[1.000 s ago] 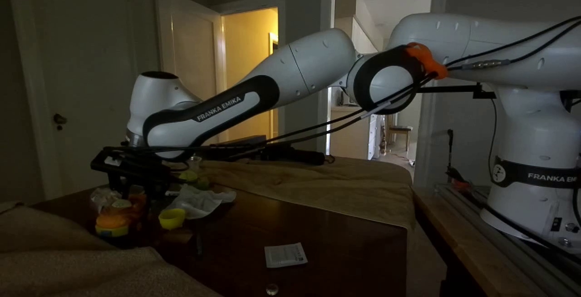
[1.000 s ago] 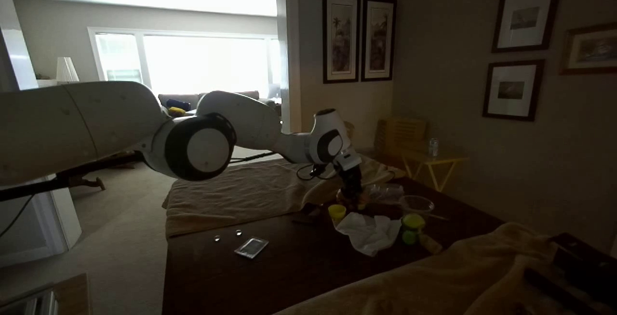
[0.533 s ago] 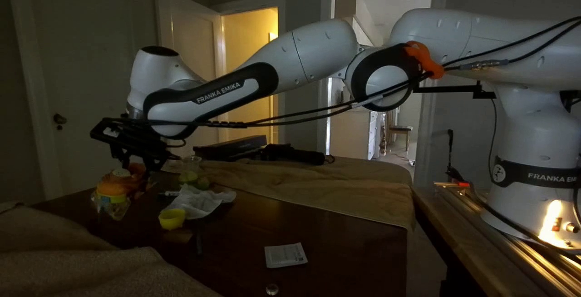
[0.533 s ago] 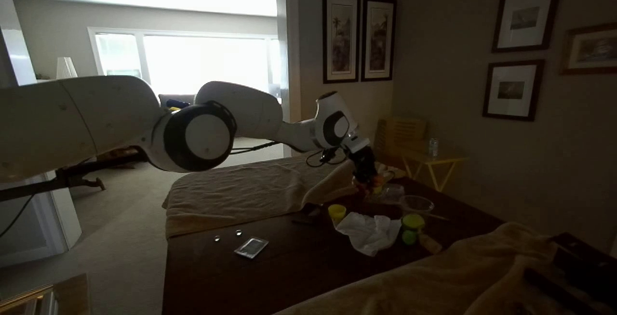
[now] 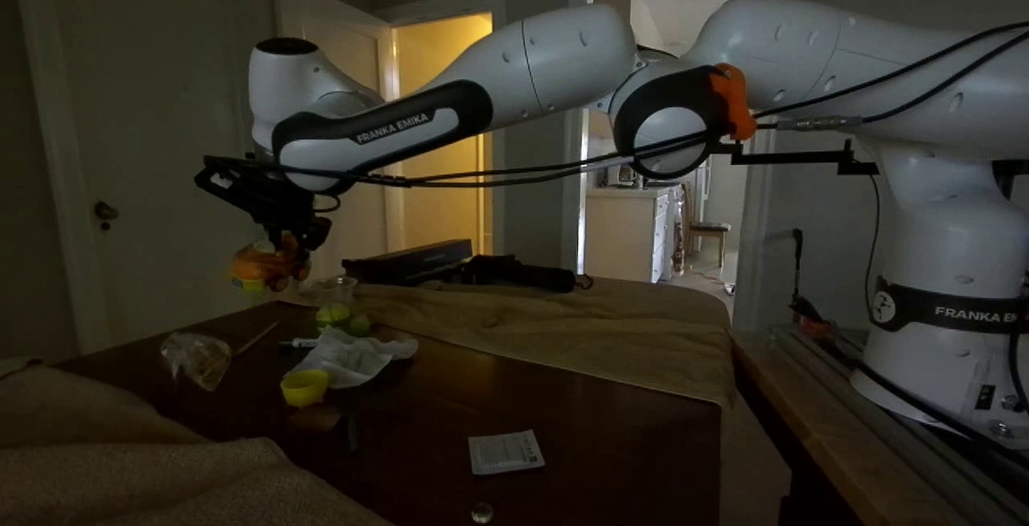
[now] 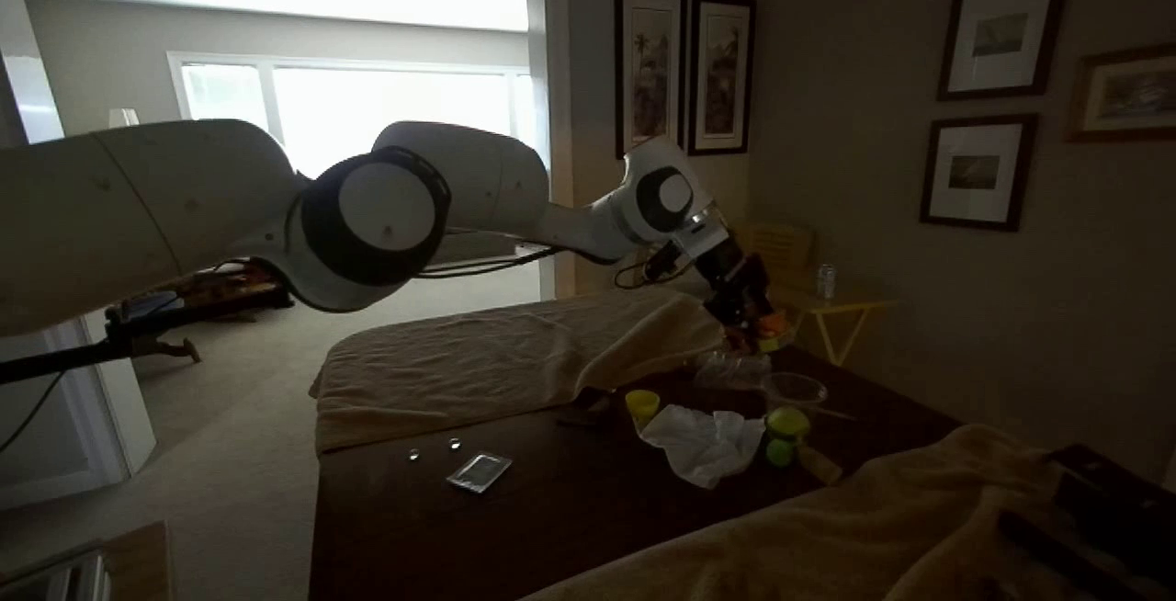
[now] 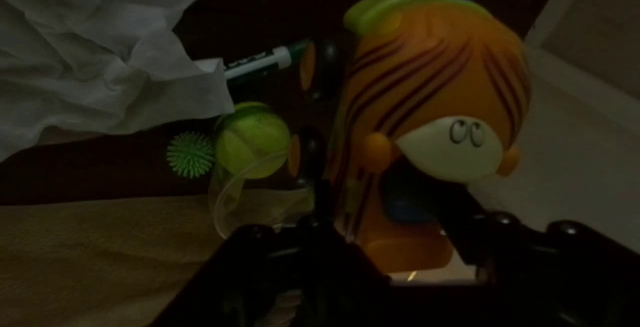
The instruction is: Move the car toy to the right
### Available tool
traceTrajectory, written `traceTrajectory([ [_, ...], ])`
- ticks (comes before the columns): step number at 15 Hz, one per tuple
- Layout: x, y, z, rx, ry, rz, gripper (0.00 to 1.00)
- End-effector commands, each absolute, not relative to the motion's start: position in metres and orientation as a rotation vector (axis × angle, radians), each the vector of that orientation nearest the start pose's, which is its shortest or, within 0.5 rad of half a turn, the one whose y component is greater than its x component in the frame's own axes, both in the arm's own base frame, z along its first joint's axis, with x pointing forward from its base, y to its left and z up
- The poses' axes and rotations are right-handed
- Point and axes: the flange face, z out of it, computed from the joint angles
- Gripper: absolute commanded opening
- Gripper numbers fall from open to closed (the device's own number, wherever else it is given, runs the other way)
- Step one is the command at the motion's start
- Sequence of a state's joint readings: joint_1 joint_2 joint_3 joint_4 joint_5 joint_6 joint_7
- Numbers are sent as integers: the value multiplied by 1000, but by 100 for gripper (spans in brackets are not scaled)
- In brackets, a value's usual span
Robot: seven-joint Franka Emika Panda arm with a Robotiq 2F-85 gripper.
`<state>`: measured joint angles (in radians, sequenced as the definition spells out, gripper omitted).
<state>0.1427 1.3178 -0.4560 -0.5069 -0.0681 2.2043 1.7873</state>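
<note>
The end effector (image 5: 291, 243) grips the orange car toy (image 7: 440, 87) and holds it aloft, clear of the worktop (image 5: 603, 445). On the worktop, a yellow cup (image 5: 304, 389) stands just beside a crumpled white sheet (image 5: 354, 355); a flat packet (image 5: 506, 452) lies apart from both.

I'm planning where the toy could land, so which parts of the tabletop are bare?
In an exterior view, bare tabletop stretches from the white packet to the tan cloth behind it. A second patch lies between packet and crumpled white sheet. It's crowded around that sheet: yellow cup, marker, yellow-green ball, spiky green ball, clear container.
</note>
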Motion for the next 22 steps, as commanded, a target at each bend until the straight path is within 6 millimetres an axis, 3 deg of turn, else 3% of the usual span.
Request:
traceTrajectory([
  [1, 839, -26, 303, -1793, 2382, -1001, 31],
  [6, 834, -43, 317, -1516, 2564, -1021, 31],
  [8, 836, -41, 320, -1552, 2520, -1005, 31],
  [17, 844, -17, 350, -2127, 1994, -905, 31],
  [22, 843, -20, 352, -2243, 1891, -831, 31],
])
